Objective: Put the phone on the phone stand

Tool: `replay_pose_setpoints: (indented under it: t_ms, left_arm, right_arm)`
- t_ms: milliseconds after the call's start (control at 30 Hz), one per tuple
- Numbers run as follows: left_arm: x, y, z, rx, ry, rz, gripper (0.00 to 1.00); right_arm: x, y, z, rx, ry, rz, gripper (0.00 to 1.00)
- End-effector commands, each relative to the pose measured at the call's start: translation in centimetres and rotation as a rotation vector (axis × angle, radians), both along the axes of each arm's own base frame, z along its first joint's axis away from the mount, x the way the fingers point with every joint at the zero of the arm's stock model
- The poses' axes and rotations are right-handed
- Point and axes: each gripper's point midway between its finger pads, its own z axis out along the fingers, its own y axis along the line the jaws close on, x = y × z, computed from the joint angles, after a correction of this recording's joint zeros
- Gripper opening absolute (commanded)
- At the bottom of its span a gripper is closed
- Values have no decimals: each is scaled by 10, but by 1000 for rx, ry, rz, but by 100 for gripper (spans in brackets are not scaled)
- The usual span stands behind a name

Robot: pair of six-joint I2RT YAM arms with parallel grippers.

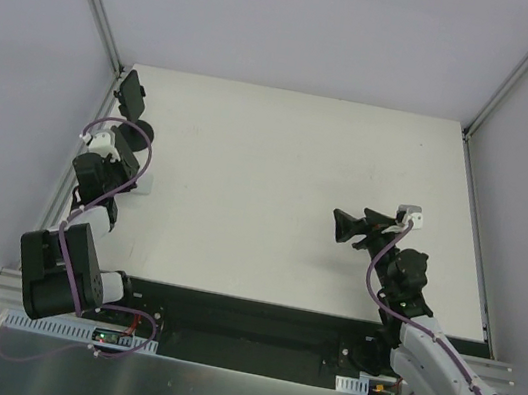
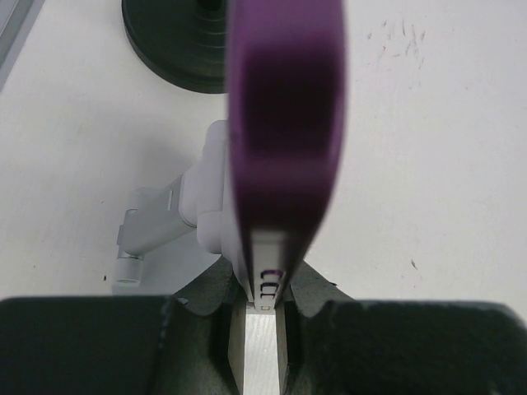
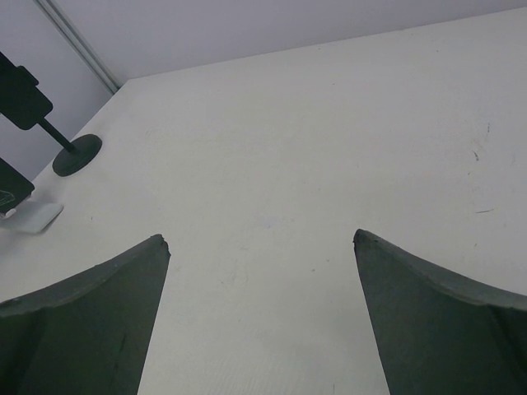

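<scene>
We see the left fingers clamped on the lower edge of the purple phone, which is held edge-on right over the white stand at the left side of the surface; whether they touch, we cannot tell. A black stand sits just beyond. The right fingers are spread wide, well apart to the right
</scene>
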Motion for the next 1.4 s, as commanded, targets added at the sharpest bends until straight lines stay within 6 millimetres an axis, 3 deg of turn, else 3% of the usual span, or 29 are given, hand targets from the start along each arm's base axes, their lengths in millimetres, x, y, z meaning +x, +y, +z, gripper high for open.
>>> replay_pose_setpoints:
  t_ms: [0, 400, 533, 667, 967, 1200, 1233, 1367]
  left_arm:
    - [18, 11, 33, 60, -91, -9, 0]
    - [10, 20, 13, 35, 6, 60, 0]
    - [10, 9, 12, -8, -1, 23, 22]
    - [3, 14, 11, -1, -7, 72, 35]
    - [-4, 20, 9, -9, 17, 132, 50]
    - [-11, 15, 22, -87, -9, 183, 88]
    - [-12, 11, 25, -113, -18, 176, 99]
    - [-27, 1, 37, -184, -45, 202, 99]
  right_arm:
    - [0, 0, 22, 40, -73, 4, 97]
    - [1, -1, 21, 38, -71, 1, 96]
    - [1, -1, 21, 39, -70, 1, 97]
    - [1, -1, 22, 41, -72, 3, 97]
    - [0, -2, 22, 42, -77, 1, 96]
    - [0, -1, 22, 45, -75, 5, 97]
    - [0, -2, 22, 47, -75, 3, 97]
    - [0, -1, 23, 46, -78, 5, 97]
